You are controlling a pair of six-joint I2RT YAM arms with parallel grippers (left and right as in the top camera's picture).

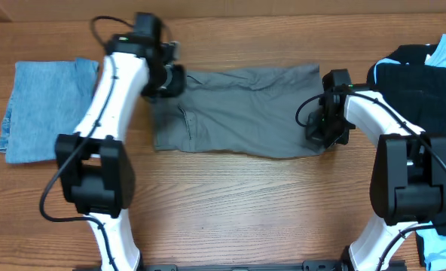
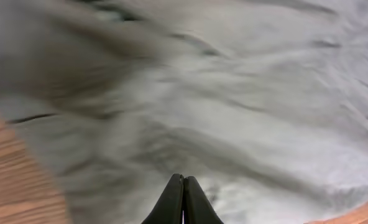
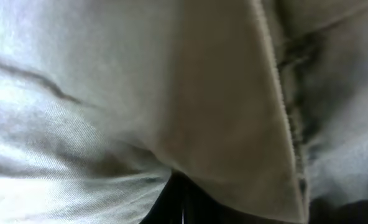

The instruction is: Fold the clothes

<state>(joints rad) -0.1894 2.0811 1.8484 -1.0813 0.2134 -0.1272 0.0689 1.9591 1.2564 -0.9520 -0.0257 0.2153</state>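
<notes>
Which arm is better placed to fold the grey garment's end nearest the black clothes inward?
Probably right: the right tool sits at that end of the grey garment, shut; the left tool is at the opposite end.

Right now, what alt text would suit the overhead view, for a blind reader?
A grey garment lies spread on a wooden table, the left claw at its far left corner, the right claw at its right edge. A denim piece lies far left, black clothes far right.

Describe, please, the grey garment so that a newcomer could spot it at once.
Find the wooden table. Across its middle lies the grey garment. Unlike the denim-blue piece on its left and the black pile on its right, it is plain grey.
</notes>
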